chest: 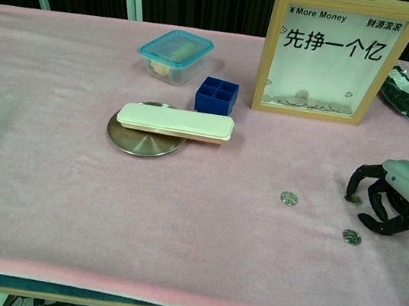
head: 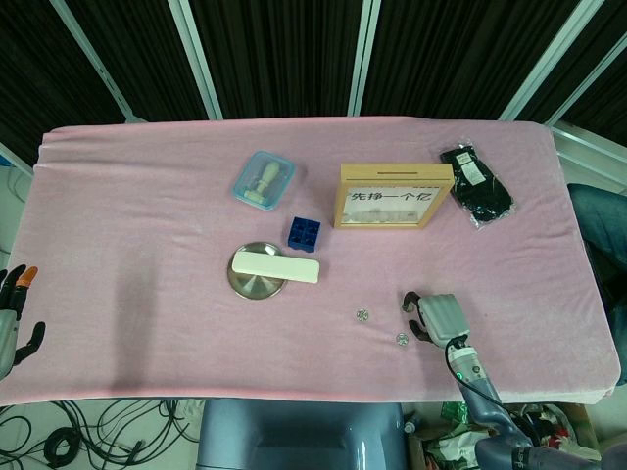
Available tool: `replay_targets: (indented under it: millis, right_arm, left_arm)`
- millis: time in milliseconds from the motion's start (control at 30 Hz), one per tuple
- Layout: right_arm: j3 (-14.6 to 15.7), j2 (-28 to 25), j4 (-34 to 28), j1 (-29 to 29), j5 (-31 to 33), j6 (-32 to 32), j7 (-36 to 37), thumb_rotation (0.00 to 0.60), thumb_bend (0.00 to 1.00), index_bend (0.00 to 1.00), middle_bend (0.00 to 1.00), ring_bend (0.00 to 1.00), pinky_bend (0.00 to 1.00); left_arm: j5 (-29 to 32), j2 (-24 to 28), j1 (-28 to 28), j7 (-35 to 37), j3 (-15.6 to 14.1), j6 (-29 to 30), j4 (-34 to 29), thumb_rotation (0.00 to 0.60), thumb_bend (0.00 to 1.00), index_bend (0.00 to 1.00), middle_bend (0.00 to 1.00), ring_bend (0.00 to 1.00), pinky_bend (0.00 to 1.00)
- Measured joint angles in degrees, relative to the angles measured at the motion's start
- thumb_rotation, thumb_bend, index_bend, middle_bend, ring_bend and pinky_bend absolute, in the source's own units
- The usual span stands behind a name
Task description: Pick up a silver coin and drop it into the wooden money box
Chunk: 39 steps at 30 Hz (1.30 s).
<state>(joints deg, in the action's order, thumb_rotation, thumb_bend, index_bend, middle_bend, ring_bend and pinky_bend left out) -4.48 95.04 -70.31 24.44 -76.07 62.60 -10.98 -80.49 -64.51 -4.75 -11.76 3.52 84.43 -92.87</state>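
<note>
Pink cloth covers the worktop (head: 147,196), with dark slatted panels behind it. At about 1 o'clock from the centre stands the wooden money box (head: 395,196), upright, its glass front printed with Chinese characters and a few coins lying inside at the bottom.

Three silver coins lie loose on the cloth toward 5 o'clock. One coin (chest: 288,199) sits alone, well apart from the box. A second coin (chest: 351,237) lies nearer the front edge, just beside the right hand (chest: 398,199). A third coin (chest: 352,198) rests right under that hand's fingertips (chest: 352,192); whether they touch it cannot be told.

The right hand arches over the cloth with fingers curled downward and apart, holding nothing. The left hand (head: 12,313) shows only at the 8 o'clock edge of the head view, off the worktop, fingers spread and empty.

Near the centre a cream case (chest: 175,122) lies across a round metal dish (chest: 141,140). Just beside it toward 1 o'clock is a blue block (chest: 216,95), and at 11 o'clock from that a lidded teal tub (chest: 174,56). A black packet (head: 475,186) lies at 3 o'clock of the box.
</note>
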Motion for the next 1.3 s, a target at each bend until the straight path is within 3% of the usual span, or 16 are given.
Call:
replay_targets:
  millis: [1300]
  right_arm:
    - [-1.83, 1.04, 1.2, 1.15, -0.03, 0.05, 1.26, 0.6, 0.32, 0.51, 0.72, 0.81, 0.81]
  left_arm:
    - [0.33, 0.08, 0.02, -0.2, -0.01, -0.18, -0.2, 0.6, 0.4, 0.06, 0.04, 0.0, 0.0]
